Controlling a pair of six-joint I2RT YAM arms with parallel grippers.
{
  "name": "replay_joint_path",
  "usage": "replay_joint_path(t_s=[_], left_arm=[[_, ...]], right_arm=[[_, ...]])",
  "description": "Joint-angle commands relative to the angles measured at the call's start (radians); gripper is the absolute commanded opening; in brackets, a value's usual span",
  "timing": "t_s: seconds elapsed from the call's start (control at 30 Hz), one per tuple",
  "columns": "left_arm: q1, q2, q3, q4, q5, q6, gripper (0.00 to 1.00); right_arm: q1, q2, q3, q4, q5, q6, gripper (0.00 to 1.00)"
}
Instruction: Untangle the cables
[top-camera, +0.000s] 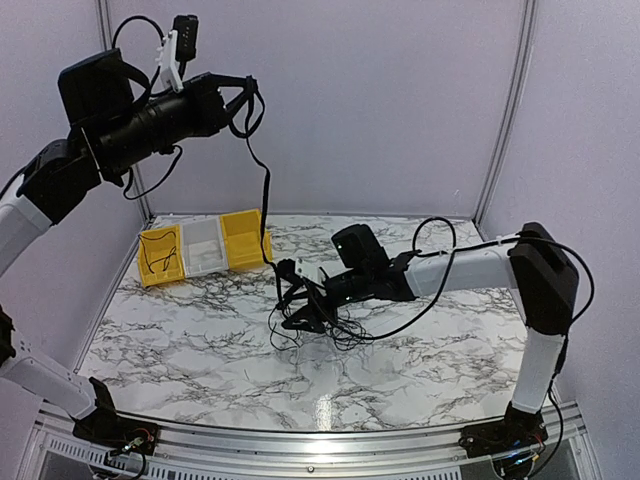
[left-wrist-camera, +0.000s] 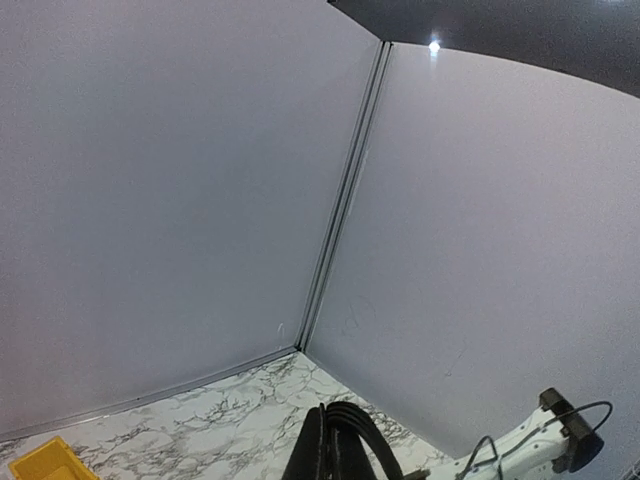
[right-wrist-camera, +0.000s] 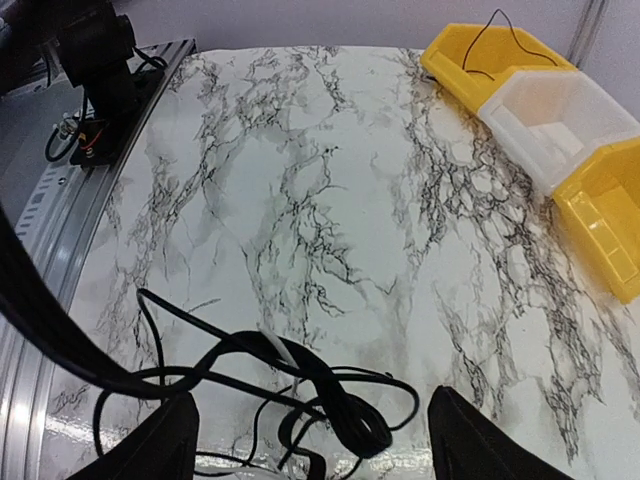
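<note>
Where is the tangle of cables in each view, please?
Top external: the tangle of cables lies mid-table under the right claw; one strand runs up to the left claw.
Left wrist: a looped strand of it, bottom centre.
Right wrist: bottom centre, inside the open claw.
Shared landmark: the yellow bin holding one thin cable, left of the tangle from above, top right in the right wrist view.

No readable text, label, brand, number or sign visible in any of three views.

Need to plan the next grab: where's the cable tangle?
In the top view, the tangle of thin black cables lies mid-table under the right gripper, right of a yellow plastic bin.
</note>
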Motion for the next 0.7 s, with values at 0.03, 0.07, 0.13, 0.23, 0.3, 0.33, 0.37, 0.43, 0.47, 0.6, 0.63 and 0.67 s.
replay_joint_path(t_s=[0.03,0.07,0.13,0.23,0.3,0.33,0.37,0.43,0.47,0.6,0.63,0.67], left_arm=[[-0.013,0.017,0.103,0.011,-0.009,-0.028,0.0],[-0.013,0.026,0.119,0.008,-0.006,-0.031,0.0],[-0.016,0.036,0.15,0.007,-0.001,-0.036,0.0],[-0.024,0.062,0.226,0.003,0.007,-0.028,0.0],[-0.032,0.09,0.327,-0.008,0.005,-0.012,0.0],[-0.036,0.104,0.378,-0.017,0.0,0.0,0.0],[-0.04,0.118,0.426,-0.028,-0.007,0.011,0.0],[-0.042,0.141,0.509,-0.036,-0.029,0.037,0.0],[-0.042,0.15,0.549,-0.037,-0.043,0.052,0.0],[-0.042,0.172,0.674,-0.033,-0.102,0.122,0.0],[-0.042,0.167,0.685,-0.027,-0.117,0.137,0.0],[-0.042,0.159,0.684,-0.022,-0.133,0.152,0.0]], right_arm=[[0.012,0.166,0.06,0.181,-0.162,0.158,0.69],[0.012,0.198,0.076,0.191,-0.193,0.183,0.61],[0.012,0.255,0.112,0.191,-0.238,0.238,0.29],[0.01,0.319,0.141,0.169,-0.231,0.276,0.15],[0.007,0.34,0.133,0.153,-0.191,0.283,0.16],[0.003,0.349,0.125,0.148,-0.183,0.289,0.15],[-0.004,0.355,0.108,0.148,-0.176,0.298,0.14],[-0.025,0.364,0.082,0.159,-0.166,0.324,0.13],[-0.039,0.368,0.074,0.157,-0.156,0.333,0.14],[-0.106,0.37,0.066,0.084,-0.085,0.327,0.24],[-0.121,0.365,0.065,0.069,-0.073,0.316,0.24],[-0.138,0.356,0.062,0.06,-0.072,0.307,0.24]])
